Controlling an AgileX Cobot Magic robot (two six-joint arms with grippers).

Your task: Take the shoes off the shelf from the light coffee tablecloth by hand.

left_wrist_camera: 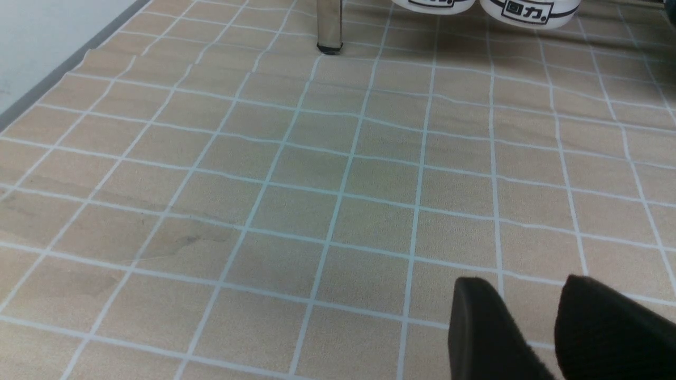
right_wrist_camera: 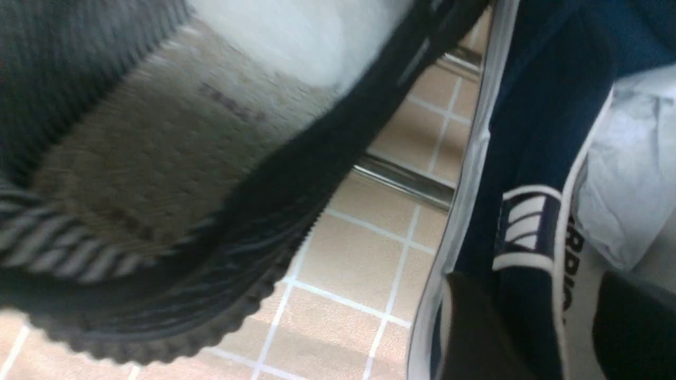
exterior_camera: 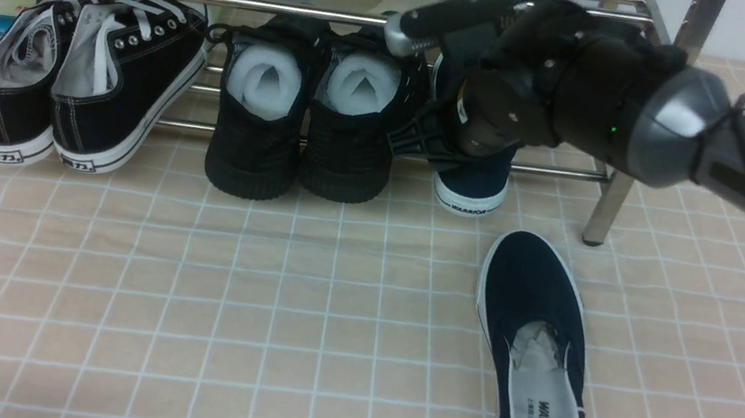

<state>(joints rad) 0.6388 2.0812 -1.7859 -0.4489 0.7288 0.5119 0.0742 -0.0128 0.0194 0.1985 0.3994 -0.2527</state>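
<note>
Our right fingers [right_wrist_camera: 533, 316] stand wide astride the racked navy shoe's side wall [right_wrist_camera: 528, 227], at the lower right of the wrist view, likely to pinch it there for pulling out. Its mate [exterior_camera: 530, 369] lies lower right in the front view, leaving us one to fetch.

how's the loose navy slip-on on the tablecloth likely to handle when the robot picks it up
The navy slip-on on the tablecloth will probably give at its sides, since the upper looks like soft canvas. Its white rubber sole likely keeps the length fairly stiff. Lying flat on that sole, it seems unlikely to roll.
</note>
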